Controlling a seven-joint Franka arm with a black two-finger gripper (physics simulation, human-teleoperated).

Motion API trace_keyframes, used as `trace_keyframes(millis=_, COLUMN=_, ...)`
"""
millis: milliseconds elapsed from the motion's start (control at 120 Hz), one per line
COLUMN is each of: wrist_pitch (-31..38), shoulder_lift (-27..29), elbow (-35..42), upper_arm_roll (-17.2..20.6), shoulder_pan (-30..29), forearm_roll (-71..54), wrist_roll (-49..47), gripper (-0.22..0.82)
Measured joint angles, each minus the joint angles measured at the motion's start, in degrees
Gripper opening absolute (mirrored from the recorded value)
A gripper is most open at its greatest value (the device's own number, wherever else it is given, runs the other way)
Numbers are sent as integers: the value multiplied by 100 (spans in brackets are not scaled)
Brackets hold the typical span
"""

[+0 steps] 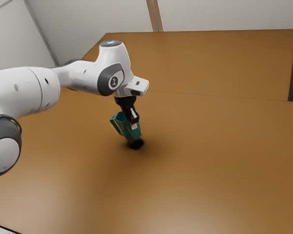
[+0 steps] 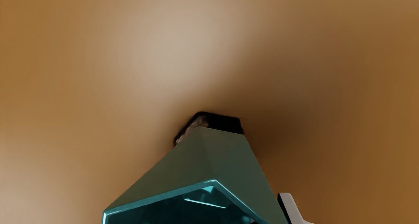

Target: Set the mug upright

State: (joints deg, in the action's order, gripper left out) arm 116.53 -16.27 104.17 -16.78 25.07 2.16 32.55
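White and dark grey, a rounded joint (image 1: 4, 151) of the seven-joint robot arm sits close by at the exterior view's left, and from it the white forearm (image 1: 19, 90) reaches toward the exterior view's right. At its end, the black two-finger pincer (image 1: 132, 121) points down over a broad, smooth, orange-brown worktop (image 1: 210, 146). It is closed on the wall of a teal-green, faceted mug (image 1: 132, 133) with an angular handle. One finger (image 2: 289, 206) lies along the mug's outer wall, and a small pale sliver appears just inside the rim, across the wall from that finger. The mug leans: its open mouth is up by the pincer, its base is down and toward the exterior view's right, and the handle (image 1: 115, 126) juts out to the exterior view's left. Right beneath the base lies a dark, blurred patch (image 1: 136, 145) on the worktop; whether the base touches the surface I cannot tell. From above, the wrist view looks partly into the mug's shiny, dark teal inside, its outer walls narrowing toward the base. At the far side of the scene stand pale grey walls (image 1: 224, 14), with a brown upright strip (image 1: 153, 14) on them behind the worktop's far edge.
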Motion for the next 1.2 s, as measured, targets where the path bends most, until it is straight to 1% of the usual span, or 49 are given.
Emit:
trace_keyframes(millis=200, wrist_pitch=53, shoulder_lift=-282, elbow=-42, upper_arm_roll=6, shoulder_pan=36, forearm_roll=-262, wrist_roll=-70, gripper=-18)
trace_keyframes(millis=617, wrist_pitch=353, shoulder_lift=-456, elbow=1, upper_arm_roll=9, shoulder_pan=57, forearm_roll=-212, wrist_roll=-180, gripper=-17)
trace_keyframes(millis=633, wrist_pitch=358, shoulder_lift=-457, elbow=5, upper_arm_roll=6, shoulder_pan=60, forearm_roll=-204, wrist_roll=-181, gripper=-15)
trace_keyframes(millis=792, wrist_pitch=379, shoulder_lift=-413, elbow=60, upper_arm_roll=-53, shoulder_pan=89, forearm_roll=-143, wrist_roll=-175, gripper=20)
trace_keyframes(millis=883, wrist_pitch=385, shoulder_lift=-319, elbow=69, upper_arm_roll=-82, shoulder_pan=123, forearm_roll=-134, wrist_roll=-172, gripper=34)
trace_keyframes(millis=950, wrist_pitch=385, shoulder_lift=-202, elbow=75, upper_arm_roll=-87, shoulder_pan=129, forearm_roll=-134, wrist_roll=-178, gripper=41)
trace_keyframes(millis=1025, wrist_pitch=375, shoulder_lift=88, elbow=104, upper_arm_roll=-93, shoulder_pan=130, forearm_roll=-136, wrist_roll=-217, gripper=47)
trace_keyframes(millis=1167, wrist_pitch=246, shoulder_lift=695, elbow=158, upper_arm_roll=-139, shoulder_pan=74, forearm_roll=-176, wrist_roll=-450, gripper=54)
trace_keyframes(millis=1200, wrist_pitch=169, shoulder_lift=799, elbow=140, upper_arm_roll=-213, shoulder_pan=79, forearm_roll=-183, wrist_roll=-512, gripper=54)
